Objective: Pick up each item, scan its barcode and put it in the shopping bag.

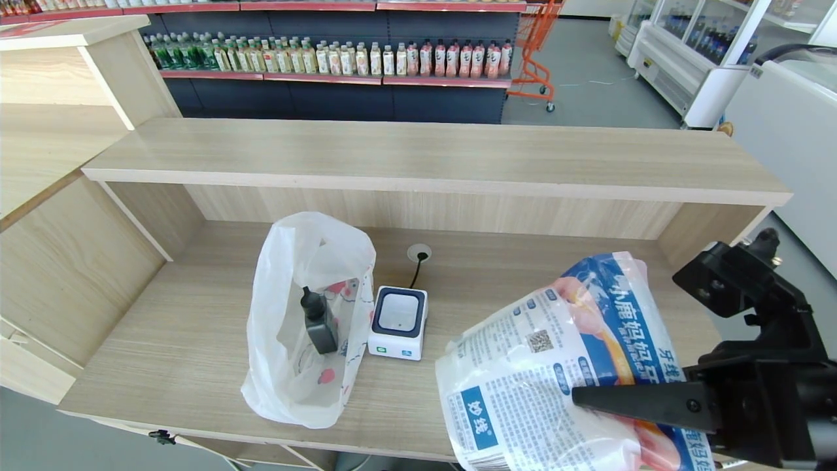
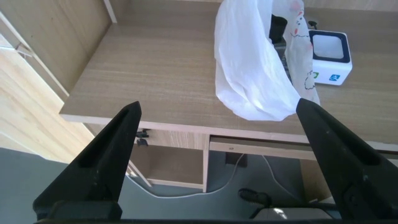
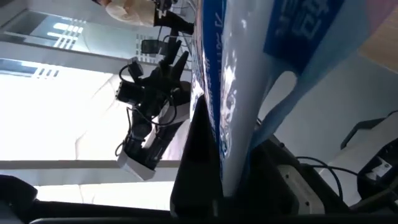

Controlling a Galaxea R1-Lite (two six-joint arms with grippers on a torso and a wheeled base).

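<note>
My right gripper [image 1: 588,399] is shut on a large blue, white and pink packet [image 1: 556,366], held tilted above the counter's front right. In the right wrist view the packet [image 3: 227,93] is pinched between the dark fingers [image 3: 199,168]. A white scanner [image 1: 397,322] with a glass window faces up at mid-counter. Just left of it stands the white shopping bag [image 1: 307,320], mouth open, with a dark bottle [image 1: 319,320] inside. My left gripper [image 2: 219,109] is open and holds nothing; it hangs off the counter's front edge, short of the bag [image 2: 258,62] and the scanner [image 2: 331,50].
A raised wooden ledge [image 1: 431,157] runs behind the work surface, with side panels at both ends [image 1: 72,261]. The scanner's cable enters a grommet [image 1: 419,252]. Bare counter [image 1: 183,327] lies left of the bag. Store shelves with bottles [image 1: 327,59] stand beyond.
</note>
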